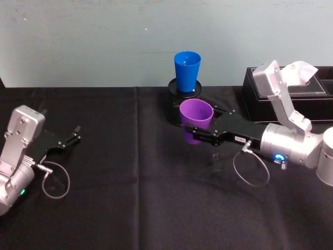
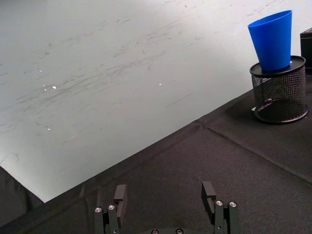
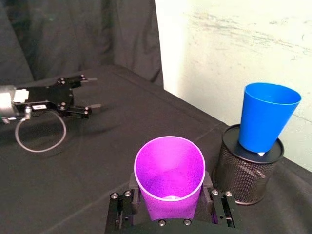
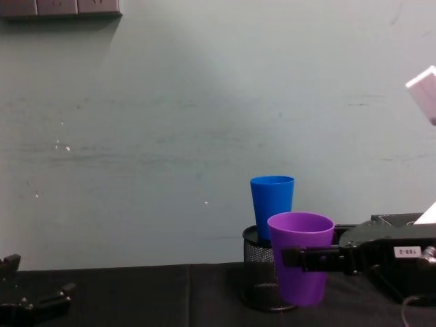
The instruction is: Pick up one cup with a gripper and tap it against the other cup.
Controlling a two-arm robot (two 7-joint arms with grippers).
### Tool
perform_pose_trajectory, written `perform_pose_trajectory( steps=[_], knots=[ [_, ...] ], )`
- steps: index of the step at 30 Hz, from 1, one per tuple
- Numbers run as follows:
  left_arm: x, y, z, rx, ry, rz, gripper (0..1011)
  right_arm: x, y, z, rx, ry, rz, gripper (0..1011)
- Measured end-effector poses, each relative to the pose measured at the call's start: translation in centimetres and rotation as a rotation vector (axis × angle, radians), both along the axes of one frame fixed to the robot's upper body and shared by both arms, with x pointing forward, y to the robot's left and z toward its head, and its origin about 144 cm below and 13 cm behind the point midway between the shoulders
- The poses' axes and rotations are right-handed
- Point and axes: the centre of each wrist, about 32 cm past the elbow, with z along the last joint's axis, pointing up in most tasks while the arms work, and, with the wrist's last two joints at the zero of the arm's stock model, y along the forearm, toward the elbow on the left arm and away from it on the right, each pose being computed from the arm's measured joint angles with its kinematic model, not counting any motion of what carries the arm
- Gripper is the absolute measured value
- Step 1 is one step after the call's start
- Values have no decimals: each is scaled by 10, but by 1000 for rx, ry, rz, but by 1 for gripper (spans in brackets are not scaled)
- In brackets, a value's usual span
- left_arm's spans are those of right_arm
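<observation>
The purple cup looks like a thin plastic tumbler, so I judge it light, smooth and fairly slippery, stiff enough near the base but likely to flex and pop out if squeezed hard near its wide rim; the taper also means a loose hold could let it slide down through the fingers. The best place to take it is around the lower half of the wall, below the flare, but the right gripper has it around the upper half: its fingers are closed to the cup's width, one on each side of the body, with the cup upright and its mouth open to the top. In the chest view its base appears to hang just above the surface, though I cannot be sure. It sits just near of the blue cup, which stands on a black mesh pen holder at the far side; the two cups are apart, the blue rim higher. The left gripper rests at the left, fingers wide apart and empty
</observation>
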Motion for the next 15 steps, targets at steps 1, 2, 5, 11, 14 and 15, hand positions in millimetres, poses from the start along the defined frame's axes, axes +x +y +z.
perform_pose_trajectory(
  steps=[1,2,5,11,14,15],
  knots=[
    [0,0,0,0,0,0,1000,2,0,1,-5,1,-1,726],
    [0,0,0,0,0,0,1000,4,0,1,-8,2,-3,726],
    [0,0,0,0,0,0,1000,14,2,4,-17,12,-8,726],
    [0,0,0,0,0,0,1000,31,3,6,-6,34,-16,726],
    [0,0,0,0,0,0,1000,37,3,7,-1,39,-22,726],
    [0,0,0,0,0,0,1000,40,4,8,2,39,-24,726]
  ],
)
